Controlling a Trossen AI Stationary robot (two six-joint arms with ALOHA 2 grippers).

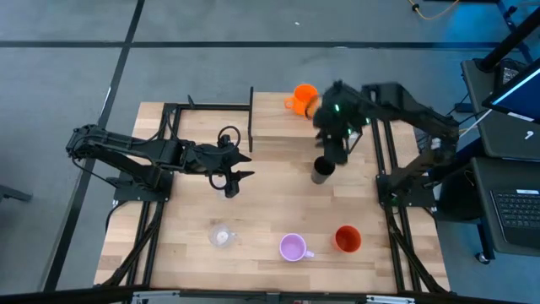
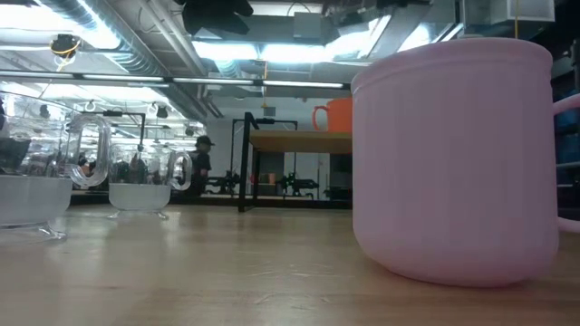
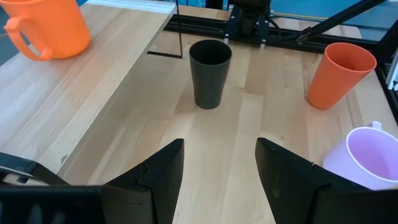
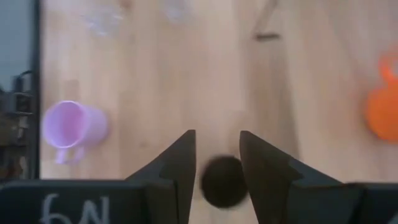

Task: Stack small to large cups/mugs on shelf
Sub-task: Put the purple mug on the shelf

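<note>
Lilac handled mug [image 2: 453, 154] hard up against the low camera, upright on the wood, filling the right half of that view.

Reading the high view as a clock face centred on the table:

- Wooden table [image 1: 253, 211] under everything, both arm bases bolted at 9 and 3 o'clock.
- Shelf [image 1: 278, 127] at 12 to 1 o'clock, raised on black posts, bearing only the orange handled mug [image 1: 302, 99] at its far edge, handle turned outward.
- Left arm reaching in from 9 o'clock; left gripper [image 3: 219, 149] well above bare table close to centre, jaws spread wide, nothing between them, aimed toward 3 o'clock.
- Right arm bending in from 3 o'clock across the shelf's end; right gripper [image 4: 217, 140] slanting down over the black cup, jaws parted, not closed on it; rim seen below through the gap in the right wrist view.
- Taller black cup [image 1: 323, 171] between 2 and 3 o'clock, upright on the table just beside the shelf, not on it.
- Red-orange cup [image 1: 348, 239] at 4 o'clock, upright on the table.
- Lilac mug at 5 o'clock, near the red-orange cup but apart from it, mouth up.
- One clear handled mug at 7 o'clock on the table; in the low view two clear handled mugs standing at the left, apart from each other.
</note>
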